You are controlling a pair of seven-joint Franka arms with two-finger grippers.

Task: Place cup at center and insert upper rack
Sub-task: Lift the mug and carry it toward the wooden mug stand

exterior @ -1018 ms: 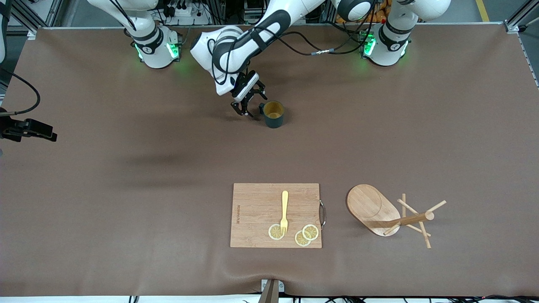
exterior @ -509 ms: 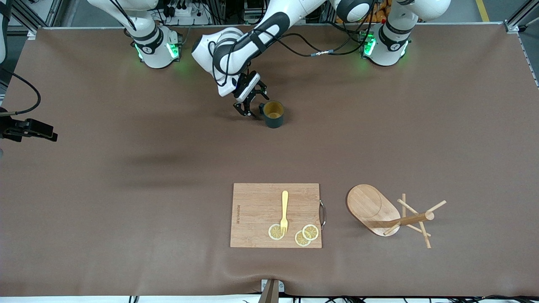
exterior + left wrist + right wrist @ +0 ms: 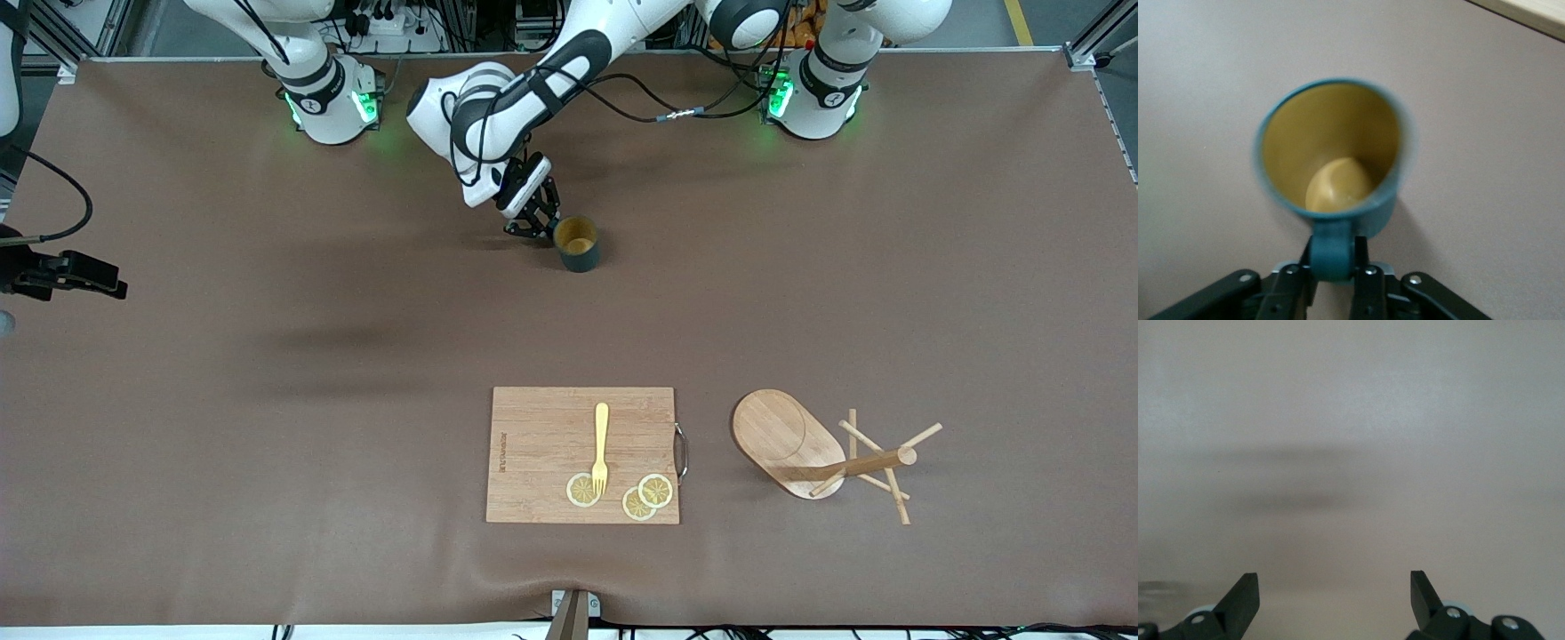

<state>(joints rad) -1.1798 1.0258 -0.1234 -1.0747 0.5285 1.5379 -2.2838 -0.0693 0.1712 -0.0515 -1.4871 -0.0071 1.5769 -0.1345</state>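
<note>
The left arm is reaching from its base at the upper right of the front view across to the upper middle of the frame. Its gripper [image 3: 533, 227] is sitting low at the table, just beside the cup [image 3: 578, 244]. In the left wrist view the fingers [image 3: 1295, 283] are closing tight on the handle [image 3: 1331, 250], one on each side of the loop, so the left gripper [image 3: 1331, 283] is holding the cup by its handle. The cup [image 3: 1335, 150] is standing upright on the brown table [image 3: 267, 400], and its yellow inside is showing.

The right arm is waiting. Its gripper [image 3: 1335, 597] is hanging over bare table with the fingers [image 3: 1245, 593] spread wide and nothing between them; in the front view only a dark part is showing at the left edge of the frame.

The rack [image 3: 822, 453] is standing upright in the lower right part of the frame, with its oval base lying flat and its pegs pointing out over the table. Just beside it, in the lower middle, the board [image 3: 542, 444] is lying flat, and a fork [image 3: 601, 444] and three lemon slices [image 3: 647, 496] are resting on it. The cup is well apart from the rack and the board, higher in the frame.
</note>
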